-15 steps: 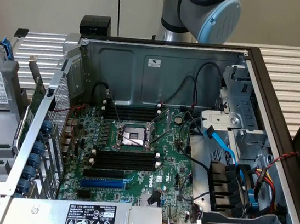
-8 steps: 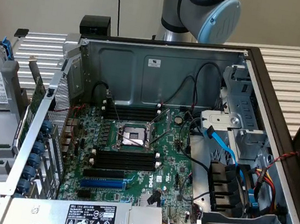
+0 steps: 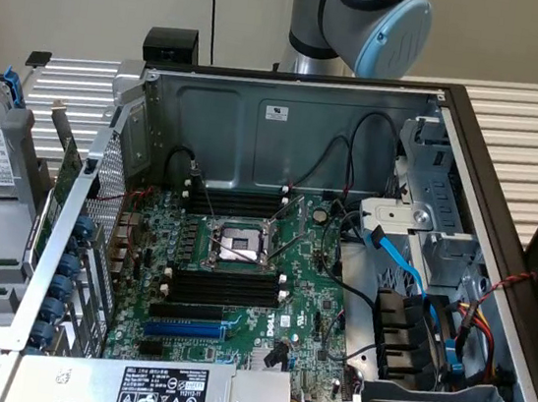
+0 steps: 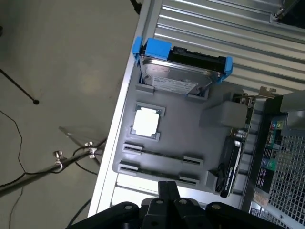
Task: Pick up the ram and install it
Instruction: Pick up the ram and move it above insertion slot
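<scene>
An open desktop computer case (image 3: pixel 290 115) of grey sheet steel lies on a ribbed metal table (image 4: pixel 228 28), its green motherboard (image 3: pixel 310 266) exposed. The silver-and-blue robot arm (image 3: pixel 373 16) rises at the far side. On the board, long black memory slots (image 3: pixel 223 289) flank a square, metal-framed processor socket (image 3: pixel 238 247). A blue expansion slot (image 3: pixel 183 328) sits nearer the camera, and black and blue cables loop across the drive bays on the exterior view's right.

The ram (image 4: pixel 162 155) is outside the case, on the exterior view's left, in a matte grey plastic tray (image 4: pixel 190 133). It shows as a thin strip standing on edge between small clips, with a second like strip running parallel just beside it. Both are too slender for their chips or label to be made out. The same tray holds a square processor (image 4: pixel 145 121) with a pale metal lid and a silver hard drive (image 4: pixel 176 78) in a bright blue plastic caddy (image 4: pixel 155 47).

The wrist camera looks down on the tray — the black gripper (image 4: pixel 167 183) hangs over its edge on the ram's side, the two flat fingers pressed together with only a hairline seam between them. They pinch nothing and are clear of the ram.
</scene>
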You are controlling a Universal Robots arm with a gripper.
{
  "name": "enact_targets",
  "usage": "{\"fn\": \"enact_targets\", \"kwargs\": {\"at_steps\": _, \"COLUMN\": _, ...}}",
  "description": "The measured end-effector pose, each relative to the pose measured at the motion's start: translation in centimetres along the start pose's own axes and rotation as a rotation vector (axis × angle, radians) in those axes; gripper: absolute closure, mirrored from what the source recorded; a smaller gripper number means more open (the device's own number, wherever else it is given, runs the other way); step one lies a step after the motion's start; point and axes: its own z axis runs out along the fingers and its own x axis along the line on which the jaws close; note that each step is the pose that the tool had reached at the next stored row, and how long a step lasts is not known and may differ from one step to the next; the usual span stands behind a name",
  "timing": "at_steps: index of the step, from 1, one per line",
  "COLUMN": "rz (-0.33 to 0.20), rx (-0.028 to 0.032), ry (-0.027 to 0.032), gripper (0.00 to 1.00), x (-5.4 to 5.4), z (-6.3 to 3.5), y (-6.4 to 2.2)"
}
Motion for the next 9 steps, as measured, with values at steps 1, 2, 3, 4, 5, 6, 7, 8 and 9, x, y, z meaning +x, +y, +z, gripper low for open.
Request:
{"fn": "enact_targets", "kwargs": {"at_steps": 1, "rz": -0.018, "rx": -0.0003, "ry": 0.0012, "gripper": 0.89, "x": 0.00, "z": 0.00, "y": 0.00}}
{"fn": "enact_targets", "kwargs": {"at_steps": 2, "rz": -0.035, "rx": -0.0007, "ry": 0.0023, "gripper": 0.89, "x": 0.00, "z": 0.00, "y": 0.00}}
{"fn": "enact_targets", "kwargs": {"at_steps": 3, "rz": -0.053, "rx": -0.0010, "ry": 0.0034, "gripper": 0.89, "x": 0.00, "z": 0.00, "y": 0.00}}
{"fn": "enact_targets", "kwargs": {"at_steps": 4, "rz": -0.072, "rx": -0.0013, "ry": 0.0048, "gripper": 0.89, "x": 0.00, "z": 0.00, "y": 0.00}}
{"fn": "enact_targets", "kwargs": {"at_steps": 5, "rz": -0.091, "rx": -0.0017, "ry": 0.0059, "gripper": 0.89, "x": 0.00, "z": 0.00, "y": 0.00}}
{"fn": "enact_targets", "kwargs": {"at_steps": 6, "rz": -0.108, "rx": -0.0019, "ry": 0.0071, "gripper": 0.89, "x": 0.01, "z": 0.00, "y": 0.00}}
{"fn": "enact_targets", "kwargs": {"at_steps": 7, "rz": -0.126, "rx": -0.0023, "ry": 0.0083, "gripper": 0.89, "x": 0.01, "z": 0.00, "y": 0.00}}
{"fn": "enact_targets", "kwargs": {"at_steps": 8, "rz": -0.145, "rx": -0.0027, "ry": 0.0095, "gripper": 0.89, "x": 0.00, "z": 0.00, "y": 0.00}}
{"fn": "enact_targets", "kwargs": {"at_steps": 9, "rz": -0.162, "rx": -0.0029, "ry": 0.0106, "gripper": 0.89, "x": 0.00, "z": 0.00, "y": 0.00}}
